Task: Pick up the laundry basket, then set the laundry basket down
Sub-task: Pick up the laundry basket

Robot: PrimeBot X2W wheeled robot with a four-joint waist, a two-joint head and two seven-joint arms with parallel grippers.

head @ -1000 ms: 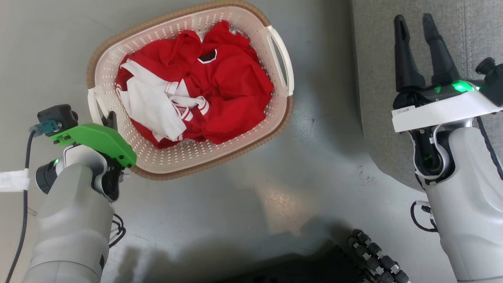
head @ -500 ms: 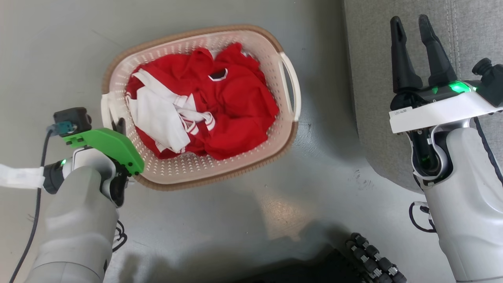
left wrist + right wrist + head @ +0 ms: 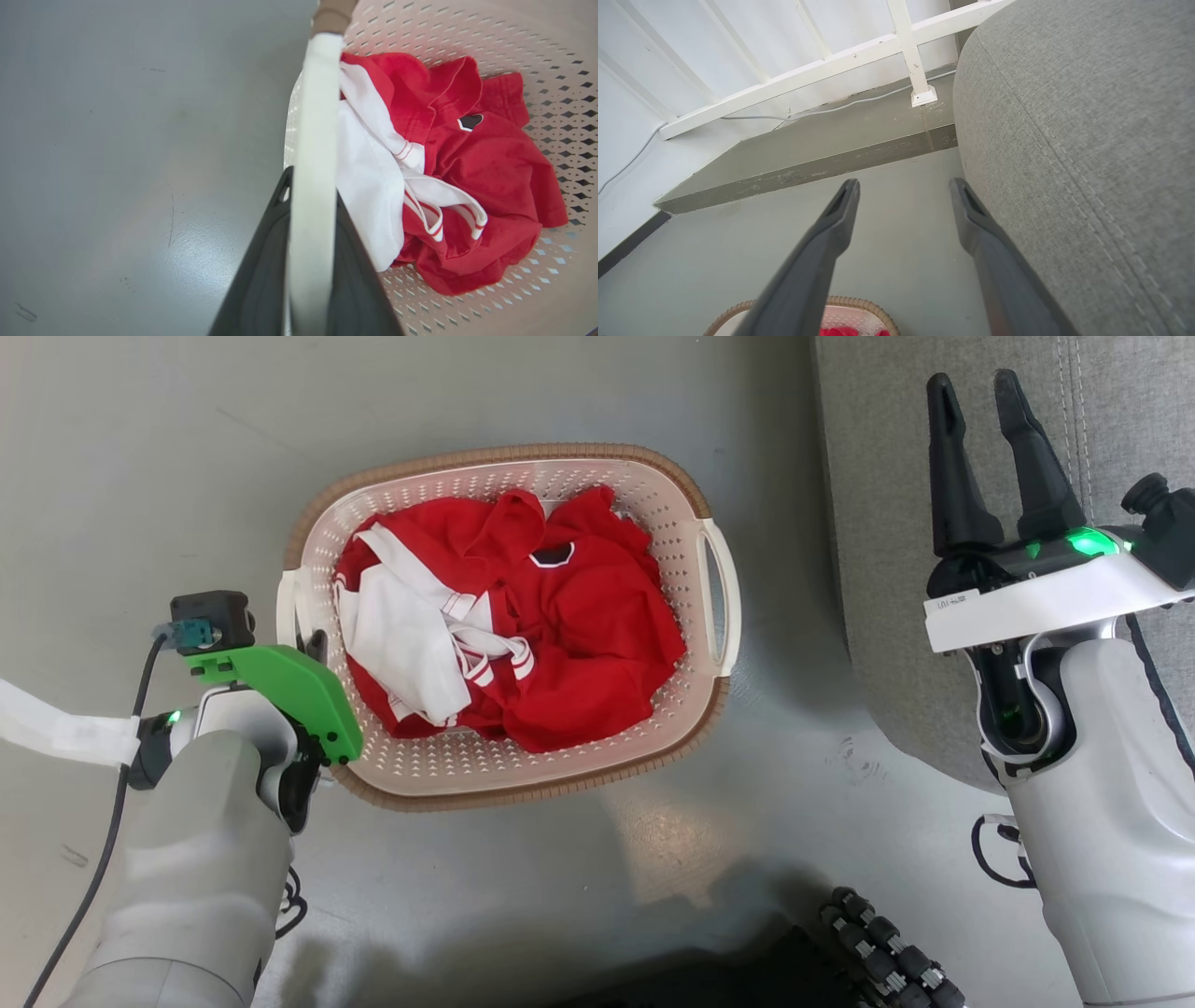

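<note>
The cream-white perforated plastic laundry basket (image 3: 560,763), rounded-rectangular with a brown woven-look rim, lies on or just above the smooth grey floor (image 3: 140,476) at the middle of the head view. I cannot tell whether its base touches the floor. Inside it is a crumpled red garment (image 3: 597,635) with a small dark collar patch. A white garment with thin red stripes (image 3: 401,635) is bunched against the basket's left side. The left gripper (image 3: 312,196) sits at the basket's left end. In the left wrist view its two dark fingers (image 3: 261,275) are pressed shut on either side of the white loop handle (image 3: 317,116), which runs straight up between them to the brown rim. In the head view that arm's green wrist cover (image 3: 289,686) overlaps the basket's left edge. The opposite white loop handle (image 3: 726,588) on the basket's right side is free. The right gripper (image 3: 976,387) is well apart from the basket, up at the right of the head view over a grey woven-fabric upholstered cushion (image 3: 1111,420). Its fingers are spread with a clear gap and hold nothing. In the right wrist view they point across the floor towards a low raised step (image 3: 808,158) and a white railing (image 3: 808,74), with the cushion just beside the right-hand finger.
</note>
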